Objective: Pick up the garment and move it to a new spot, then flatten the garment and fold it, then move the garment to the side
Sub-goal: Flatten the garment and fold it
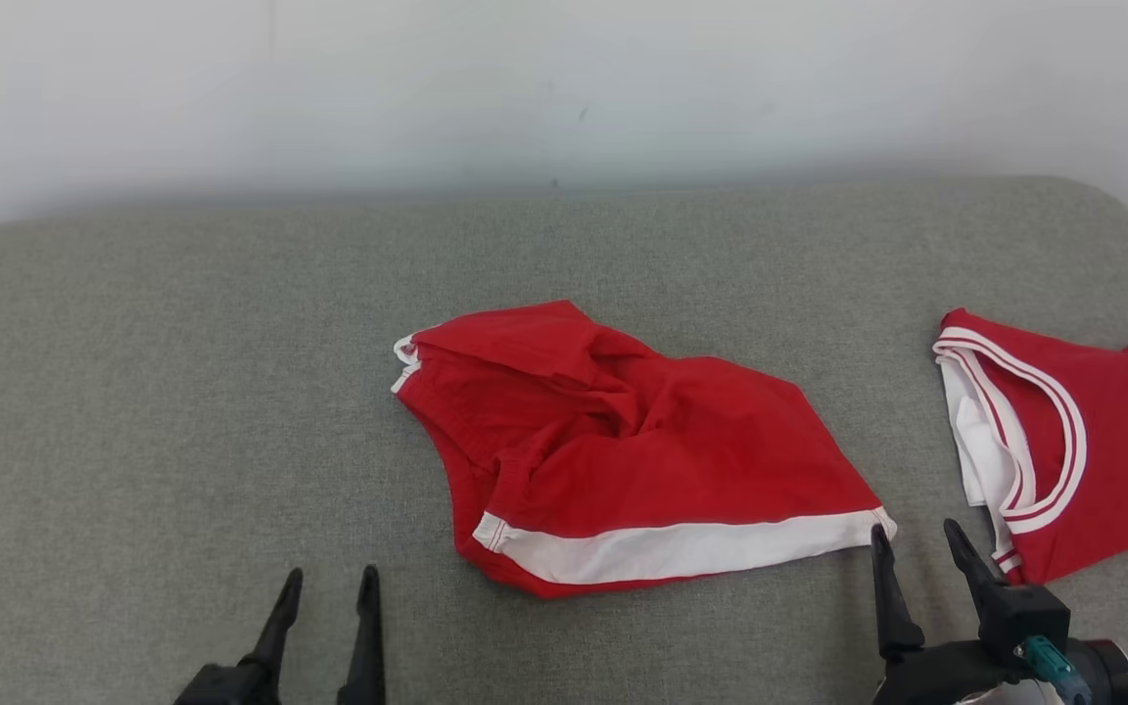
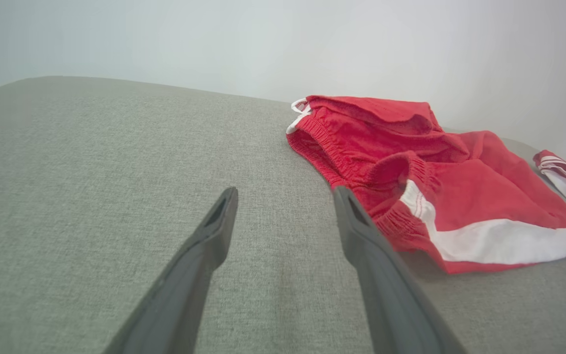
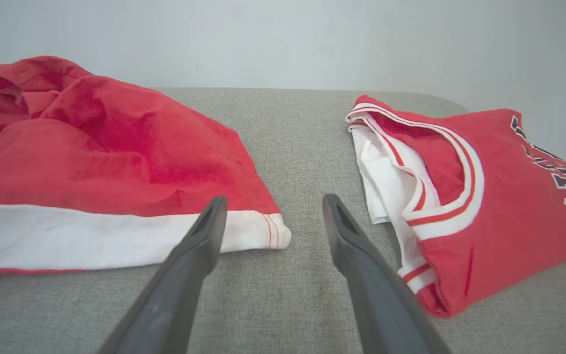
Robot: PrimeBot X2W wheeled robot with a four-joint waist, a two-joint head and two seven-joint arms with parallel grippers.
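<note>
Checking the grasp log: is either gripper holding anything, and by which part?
Nothing is held. The left gripper and right gripper are both open; the right one hovers by the red shorts' hem corner.

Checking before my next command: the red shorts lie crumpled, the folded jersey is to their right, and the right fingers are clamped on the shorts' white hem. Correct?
Not clamped: the right gripper is open, its fingers apart beside the white hem of the shorts, holding nothing, as the right wrist view shows. The jersey is to their right.
</note>
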